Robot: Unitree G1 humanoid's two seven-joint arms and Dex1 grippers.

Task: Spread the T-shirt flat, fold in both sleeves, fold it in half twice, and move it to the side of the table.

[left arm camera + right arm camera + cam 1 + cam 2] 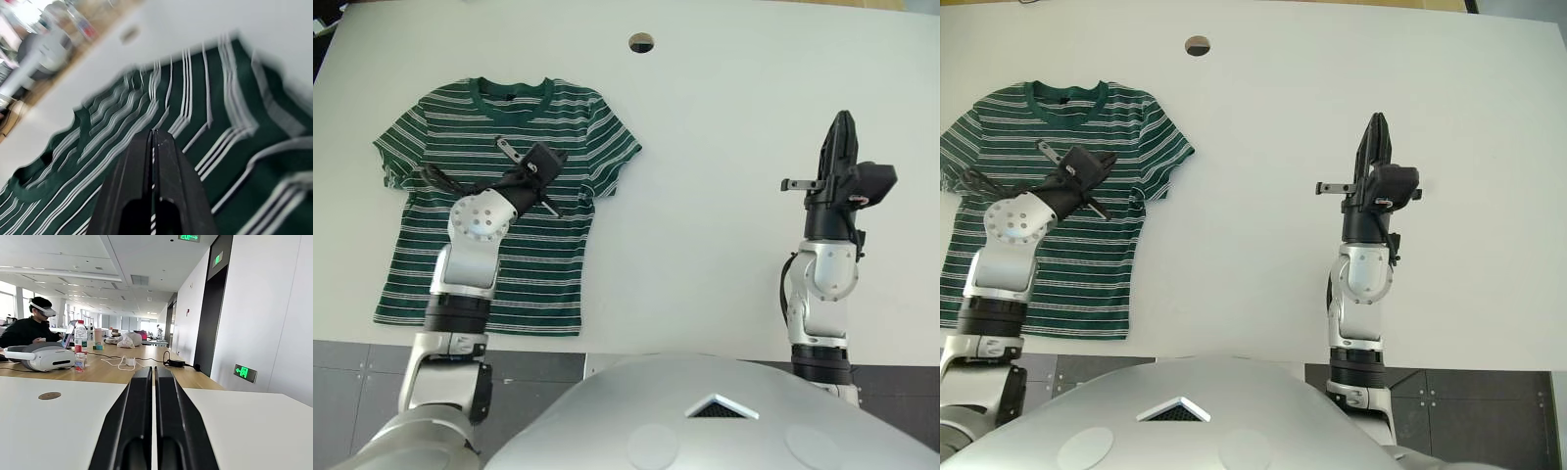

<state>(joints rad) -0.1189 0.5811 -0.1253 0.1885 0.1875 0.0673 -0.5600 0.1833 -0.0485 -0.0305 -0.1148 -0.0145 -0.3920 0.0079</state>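
Observation:
A dark green T-shirt (540,266) with white stripes lies spread flat, front up, on the left part of the white table (705,196), collar toward the far edge and both sleeves out. My left gripper (556,157) hovers over the shirt's chest with its fingers pressed together; in the left wrist view the gripper (153,133) points at the striped cloth (220,98) with nothing between the fingers. My right gripper (1374,121) points forward and slightly up over bare table on the right, fingers together and holding nothing, far from the shirt.
A small round hole (641,42) sits in the tabletop near the far edge, beyond the shirt's right sleeve. The table's front edge (705,354) runs just under the shirt's hem. Bare white surface stretches between the shirt and the right arm.

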